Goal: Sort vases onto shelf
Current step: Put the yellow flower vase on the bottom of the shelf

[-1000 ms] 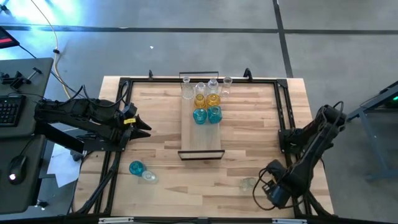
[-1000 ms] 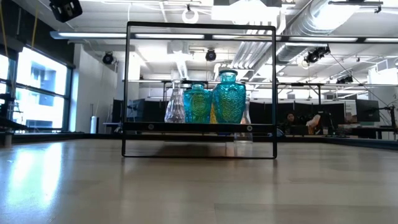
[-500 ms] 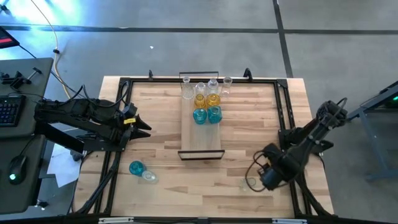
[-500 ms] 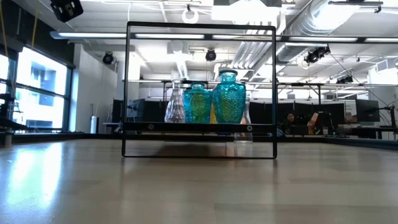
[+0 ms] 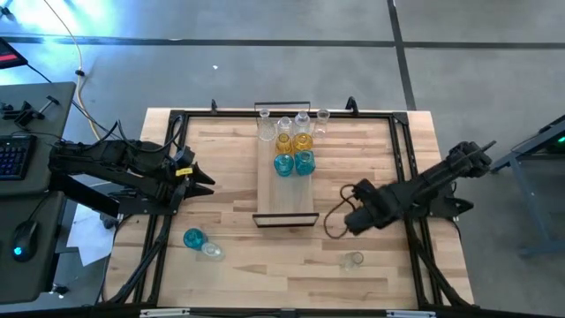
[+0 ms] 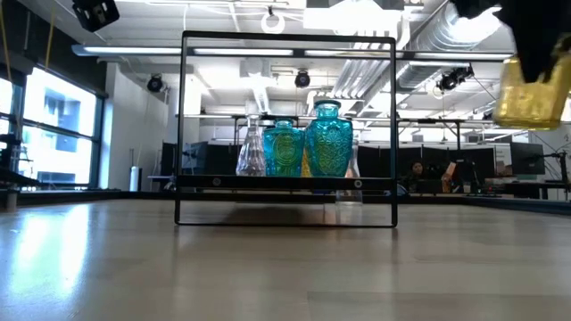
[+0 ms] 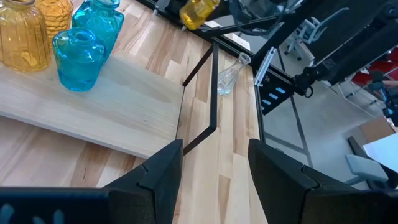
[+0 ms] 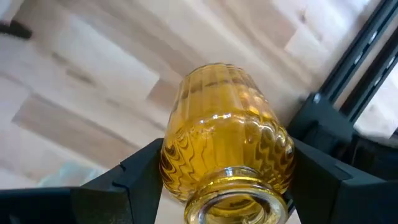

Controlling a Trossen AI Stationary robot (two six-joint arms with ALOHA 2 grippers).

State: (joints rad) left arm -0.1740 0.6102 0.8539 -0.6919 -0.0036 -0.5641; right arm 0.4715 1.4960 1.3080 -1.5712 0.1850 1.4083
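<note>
Amber glass sits between my right fingers: I hold a yellow vase (image 8: pixel 227 143) by its belly.

From above, my right gripper (image 5: pixel 353 218) hangs over the table just off the shelf's (image 5: pixel 284 199) near, bare end. Several vases (image 5: pixel 293 140) crowd the shelf's far end, clear at the back, then yellow, then teal. A clear vase (image 5: pixel 353 260) stands on the table near my right arm; a teal one (image 5: pixel 193 238) and another clear one (image 5: pixel 211 251) lie by the left edge. My left gripper (image 5: pixel 208 182) waits at the left side, fingers parted and empty.

At table height, the yellow vase (image 6: pixel 532 92) rides high, well clear of the wood.

My left wrist shows it (image 7: pixel 198 10) tilted in the air beyond the shelf's black frame (image 7: pixel 211 93).

I think I should carry it over the frame, turn it upright, set it beside the other yellows without knocking the teal pair (image 7: pixel 87 43), and let go only once the base rests flat.
</note>
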